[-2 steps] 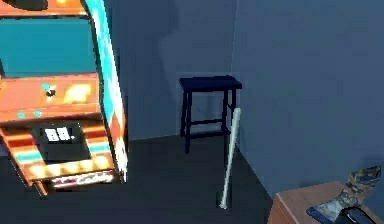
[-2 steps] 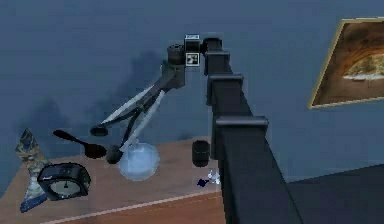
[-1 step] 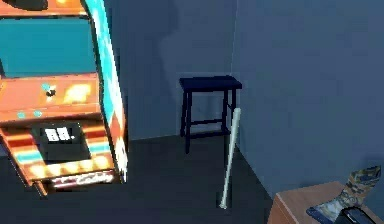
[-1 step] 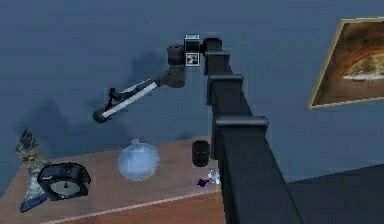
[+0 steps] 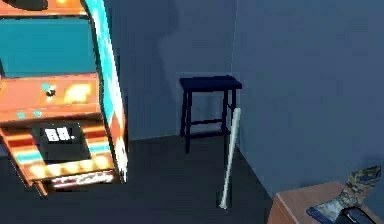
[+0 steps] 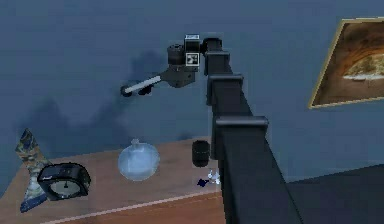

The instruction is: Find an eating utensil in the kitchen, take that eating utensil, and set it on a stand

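Note:
In the arm side view my arm (image 6: pixel 240 130) rises from the bottom edge. My gripper (image 6: pixel 135 88) is held high in front of the blue wall. A slim pale thing (image 6: pixel 145 84) with a dark tip hangs at its far end, clear of every surface, and is the gripper's own finger. I can see no eating utensil in the gripper. Below the gripper lies a wooden tabletop (image 6: pixel 110 200). The same tabletop's corner (image 5: pixel 305 208) shows at the forward view's bottom right.
On the tabletop stand a round glass vase (image 6: pixel 138 160), a black alarm clock (image 6: pixel 65 182), a small statue (image 6: pixel 30 160) and a dark cup (image 6: pixel 202 152). A framed picture (image 6: pixel 360 62) hangs on the wall. Ahead are an arcade cabinet (image 5: pixel 60 90), a dark blue stool (image 5: pixel 208 105) and a leaning bat (image 5: pixel 232 160).

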